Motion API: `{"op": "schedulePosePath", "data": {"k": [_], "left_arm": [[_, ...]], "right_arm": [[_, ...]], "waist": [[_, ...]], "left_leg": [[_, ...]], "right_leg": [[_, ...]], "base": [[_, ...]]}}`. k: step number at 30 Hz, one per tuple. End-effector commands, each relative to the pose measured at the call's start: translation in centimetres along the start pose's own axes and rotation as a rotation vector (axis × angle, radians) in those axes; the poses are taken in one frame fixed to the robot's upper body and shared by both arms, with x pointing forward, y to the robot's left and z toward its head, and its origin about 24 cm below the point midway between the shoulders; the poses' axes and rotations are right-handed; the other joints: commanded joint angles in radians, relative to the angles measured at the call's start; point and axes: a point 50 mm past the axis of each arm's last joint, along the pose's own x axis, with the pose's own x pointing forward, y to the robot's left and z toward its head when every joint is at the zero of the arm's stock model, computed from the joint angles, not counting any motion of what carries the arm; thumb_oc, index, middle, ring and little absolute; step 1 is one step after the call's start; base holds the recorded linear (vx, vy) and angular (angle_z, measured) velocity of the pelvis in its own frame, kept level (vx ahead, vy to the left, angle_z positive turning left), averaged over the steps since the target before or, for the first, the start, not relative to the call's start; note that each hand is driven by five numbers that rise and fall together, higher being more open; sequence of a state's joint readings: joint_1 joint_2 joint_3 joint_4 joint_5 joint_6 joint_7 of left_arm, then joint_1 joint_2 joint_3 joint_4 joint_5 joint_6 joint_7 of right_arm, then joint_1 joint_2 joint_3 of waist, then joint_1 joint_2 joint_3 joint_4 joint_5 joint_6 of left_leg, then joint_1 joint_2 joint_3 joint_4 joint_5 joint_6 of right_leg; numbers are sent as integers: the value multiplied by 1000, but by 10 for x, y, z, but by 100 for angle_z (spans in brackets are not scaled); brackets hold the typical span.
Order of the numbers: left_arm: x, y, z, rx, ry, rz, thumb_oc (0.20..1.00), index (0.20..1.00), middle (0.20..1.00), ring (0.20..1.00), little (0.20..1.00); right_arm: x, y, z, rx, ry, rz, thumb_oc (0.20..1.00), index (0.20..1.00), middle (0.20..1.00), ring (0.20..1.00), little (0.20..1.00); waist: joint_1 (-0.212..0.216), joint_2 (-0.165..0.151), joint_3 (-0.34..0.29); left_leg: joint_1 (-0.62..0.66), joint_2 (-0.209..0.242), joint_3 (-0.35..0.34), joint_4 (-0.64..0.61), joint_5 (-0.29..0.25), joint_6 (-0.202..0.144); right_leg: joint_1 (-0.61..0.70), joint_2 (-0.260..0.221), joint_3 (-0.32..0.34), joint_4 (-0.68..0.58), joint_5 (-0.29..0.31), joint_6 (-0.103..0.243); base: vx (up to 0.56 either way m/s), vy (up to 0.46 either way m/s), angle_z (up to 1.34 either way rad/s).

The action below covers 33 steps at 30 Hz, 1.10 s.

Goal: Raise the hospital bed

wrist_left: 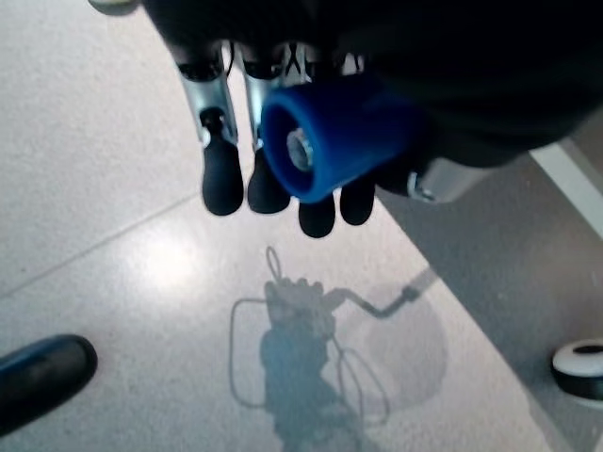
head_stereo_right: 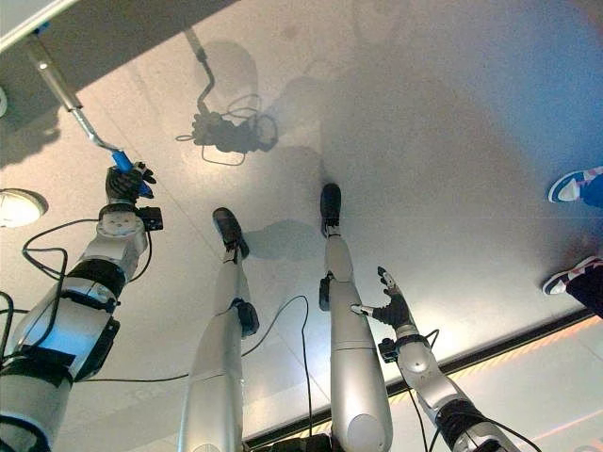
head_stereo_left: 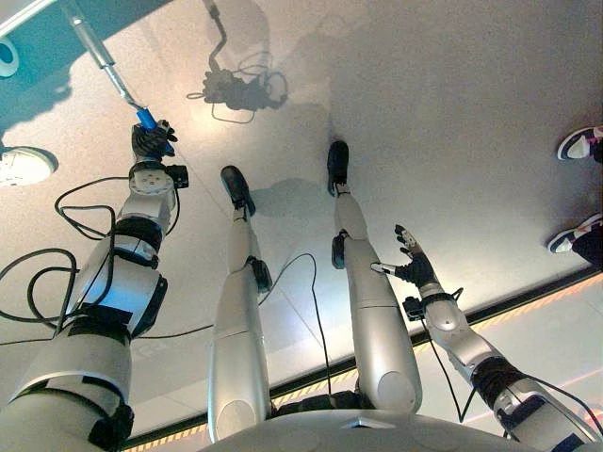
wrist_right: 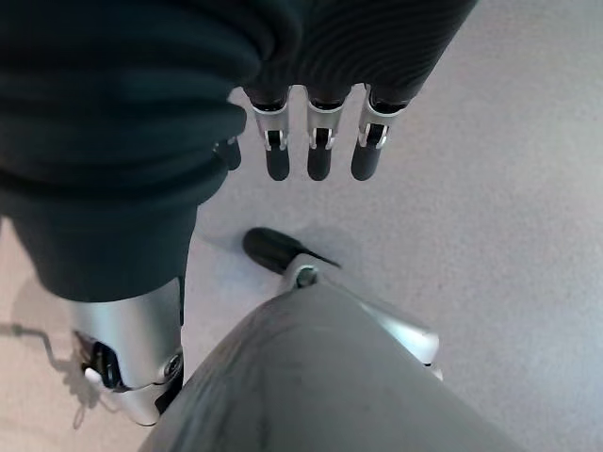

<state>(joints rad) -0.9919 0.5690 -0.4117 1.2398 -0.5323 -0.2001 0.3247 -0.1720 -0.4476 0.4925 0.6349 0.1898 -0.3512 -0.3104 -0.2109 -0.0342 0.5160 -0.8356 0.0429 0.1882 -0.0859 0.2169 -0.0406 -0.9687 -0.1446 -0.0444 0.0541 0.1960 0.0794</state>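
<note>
A silver crank rod (head_stereo_left: 92, 42) runs down from under the bed frame (head_stereo_left: 24, 11) at the upper left and ends in a blue handle (head_stereo_left: 148, 120). My left hand (head_stereo_left: 151, 142) is stretched out to it, fingers curled round the blue handle (wrist_left: 330, 132), whose round end faces the left wrist camera. My right hand (head_stereo_left: 412, 264) hangs idle at the lower right beside my leg, fingers (wrist_right: 318, 151) straight and holding nothing.
A white bed caster (head_stereo_left: 21, 166) rests on the floor at the left, also the caster (wrist_left: 582, 369) in the left wrist view. A person's shoes (head_stereo_left: 579, 143) stand at the right edge. A yellow-and-black floor strip (head_stereo_left: 528, 297) crosses the lower right.
</note>
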Motion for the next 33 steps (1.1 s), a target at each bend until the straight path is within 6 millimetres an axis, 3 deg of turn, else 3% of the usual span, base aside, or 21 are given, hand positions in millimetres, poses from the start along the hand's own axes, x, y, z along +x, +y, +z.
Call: {"op": "schedulePosePath", "data": {"k": [1,10,11,17,26,29,30,31,33], "left_arm": [[6,-14,50,34,-174,-31,200,200,200,200,200],[4,-30,68,7,-227,-69,200,200,200,200,200],[1,-37,69,-3,-236,-92,200,200,200,200,200],[-7,-59,77,-63,-271,-161,200,200,200,200,200],[-39,-115,101,-231,-373,-358,200,200,200,200,200],[-46,-121,105,-271,-393,-390,200,200,200,200,200],[-49,-124,109,-297,-405,-400,200,200,200,200,200],[-51,-125,108,-299,-410,-413,200,200,200,200,200],[-57,-126,114,-350,-440,-436,200,200,200,200,200]], "right_arm": [[-16,0,-13,-46,23,37,1000,1000,1000,1000,1000],[-17,0,-11,-44,8,44,1000,1000,1000,1000,1000],[-18,2,-13,-45,15,51,1000,1000,1000,1000,1000],[-20,2,-17,-49,33,53,1000,1000,1000,1000,1000],[-23,-6,-27,-72,81,44,1000,1000,1000,1000,1000],[-25,-7,-30,-73,99,37,1000,1000,1000,1000,1000],[-24,-9,-32,-75,106,29,1000,1000,1000,1000,1000],[-25,-8,-33,-76,114,29,1000,1000,1000,1000,1000],[-25,-10,-35,-75,122,14,1000,1000,1000,1000,1000]], "waist": [[-4,-26,4],[-40,-32,4],[-46,-30,4],[-62,-23,4],[-71,34,4],[-66,49,4],[-67,52,4],[-61,61,4],[-58,65,4]], "left_leg": [[40,23,38,64,-32,-29],[77,50,93,53,-31,-42],[112,56,93,46,-59,-52],[148,67,114,48,-63,-61],[230,58,117,44,-67,-62],[249,55,113,40,-67,-61],[231,53,124,47,-40,-54],[259,51,108,40,-67,-60],[245,46,113,45,-38,-53]], "right_leg": [[-4,-7,47,74,-8,82],[-29,40,93,89,-6,81],[-8,53,102,94,-36,89],[6,73,116,100,-42,87],[79,77,126,102,-51,78],[96,74,123,101,-53,76],[80,71,120,98,-19,67],[106,70,119,101,-53,75],[105,66,113,96,-20,65]], "base": [[-12,-24,-15],[4,-17,-18],[78,9,-18],[18,-37,-14],[1,-8,-1],[-28,-14,0],[0,0,0],[-91,-58,3],[-43,-35,2]]}}
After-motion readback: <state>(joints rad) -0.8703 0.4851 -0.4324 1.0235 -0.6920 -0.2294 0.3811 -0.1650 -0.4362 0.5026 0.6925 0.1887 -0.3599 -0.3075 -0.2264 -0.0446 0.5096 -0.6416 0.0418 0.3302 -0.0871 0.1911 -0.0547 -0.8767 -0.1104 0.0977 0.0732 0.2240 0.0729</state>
